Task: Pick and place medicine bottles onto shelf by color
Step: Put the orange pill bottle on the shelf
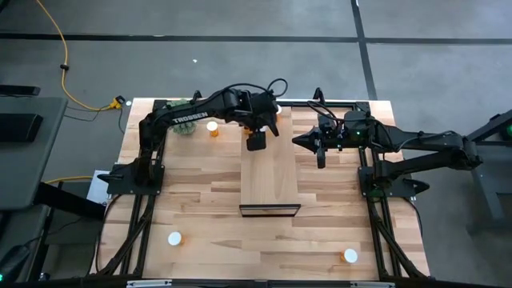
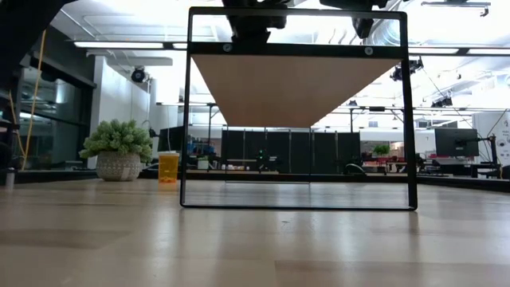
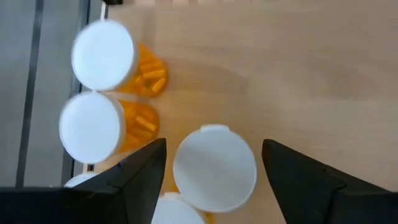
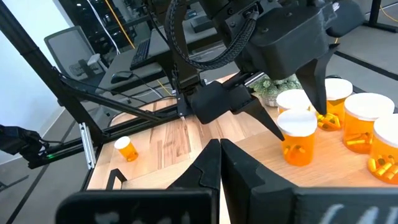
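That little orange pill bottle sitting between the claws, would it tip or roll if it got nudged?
Probably fairly steady: the pill bottle stands upright on the shelf between the left gripper's open fingers. Its wide white cap may make it top-heavy. It looks light, with few pills showing in its neighbours, and once tipped, its round body would likely roll.

striped butcher-block table [image 1: 200, 200], carrying the raised shelf [image 1: 270, 180] mid-table, a green plant [image 1: 184, 126], one orange bottle [image 1: 213, 127] near it, two white-capped bottles [image 1: 174, 238] [image 1: 350, 256] by the front edge.
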{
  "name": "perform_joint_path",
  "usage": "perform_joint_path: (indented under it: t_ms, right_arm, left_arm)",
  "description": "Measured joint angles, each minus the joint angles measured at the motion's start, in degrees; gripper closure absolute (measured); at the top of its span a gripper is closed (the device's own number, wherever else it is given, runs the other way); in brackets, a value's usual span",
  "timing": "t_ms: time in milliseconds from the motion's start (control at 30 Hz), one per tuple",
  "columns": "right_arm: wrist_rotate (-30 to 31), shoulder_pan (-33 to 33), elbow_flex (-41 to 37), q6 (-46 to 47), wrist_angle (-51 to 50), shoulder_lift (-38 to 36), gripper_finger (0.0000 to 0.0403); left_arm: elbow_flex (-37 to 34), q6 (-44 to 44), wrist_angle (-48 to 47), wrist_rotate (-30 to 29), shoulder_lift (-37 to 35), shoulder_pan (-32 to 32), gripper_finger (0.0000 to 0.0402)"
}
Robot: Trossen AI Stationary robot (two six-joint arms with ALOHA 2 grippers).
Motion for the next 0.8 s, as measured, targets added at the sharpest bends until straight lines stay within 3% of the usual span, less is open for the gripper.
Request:
perform_joint_path:
  t_ms: [133,333,467,633,800]
  right_arm:
    - [0.0,0.0,0.0,0.0,0.0,0.0,0.0403]
    - [0.0,0.0,0.0,0.0,0.0,0.0,0.0403]
    - [0.0,0.0,0.0,0.0,0.0,0.0,0.0403]
    - [0.0,0.0,0.0,0.0,-0.4,0.0,0.0403]
    - [0.0,0.0,0.0,0.0,-2.1,0.0,0.0403]
  left_arm:
    - [0.9,0.1,1.6,0.3,0.0,0.0,0.0142]
    - [9.3,-1.2,1.1,1.5,-0.4,-0.2,0.0144]
    - [12.7,-5.6,-1.0,9.5,-2.3,-0.2,0.0164]
    - [8.8,-9.1,-2.0,14.3,-7.5,-1.4,0.0256]
    - [-11.5,-12.9,13.3,14.3,-18.8,-4.3,0.0384]
